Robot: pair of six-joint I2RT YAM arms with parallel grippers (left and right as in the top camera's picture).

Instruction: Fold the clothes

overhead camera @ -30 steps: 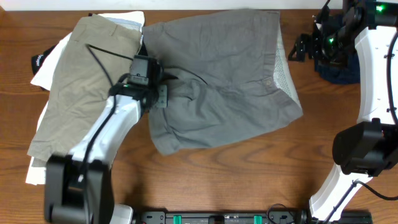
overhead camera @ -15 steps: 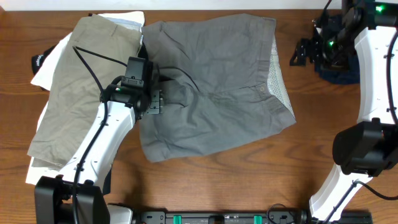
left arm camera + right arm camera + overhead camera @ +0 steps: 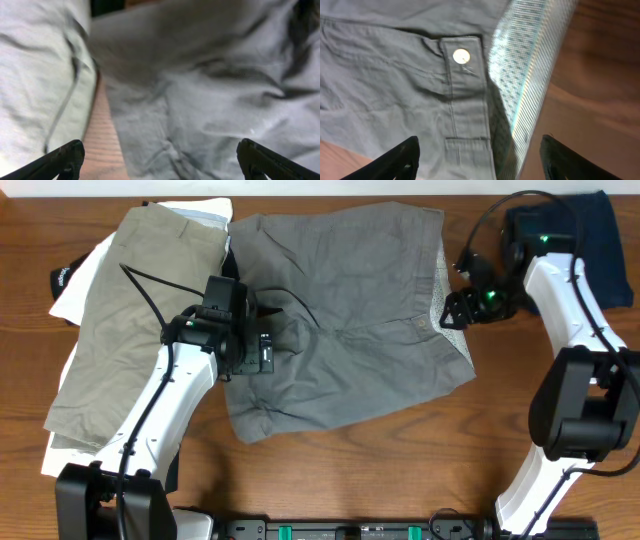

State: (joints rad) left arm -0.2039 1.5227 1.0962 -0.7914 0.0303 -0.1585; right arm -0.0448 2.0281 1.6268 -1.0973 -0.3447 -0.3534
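Observation:
The grey shorts [image 3: 350, 310] lie spread flat on the middle of the table, with the waistband to the right. My left gripper [image 3: 268, 350] hovers open over their left part, near a bunched fold, holding nothing. In the left wrist view its fingers straddle the grey shorts [image 3: 210, 100] and a strip of bare wood [image 3: 102, 145]. My right gripper [image 3: 450, 305] is open over the waistband at the right edge. The right wrist view shows the waistband button [image 3: 461, 56] and the patterned lining [image 3: 525, 75] between the wide fingers of the right gripper [image 3: 482, 160].
Khaki shorts [image 3: 130, 310] lie on a white garment [image 3: 80, 290] at the left, touching the grey shorts' left edge. A black garment [image 3: 65, 277] peeks out at the far left. A navy garment [image 3: 590, 240] sits at the back right. Bare wooden table [image 3: 400, 470] runs along the front.
My left gripper dragged the grey shorts forward, then opened and let them go. My right arm came down from the back right corner to the waistband, its jaws narrowing slightly.

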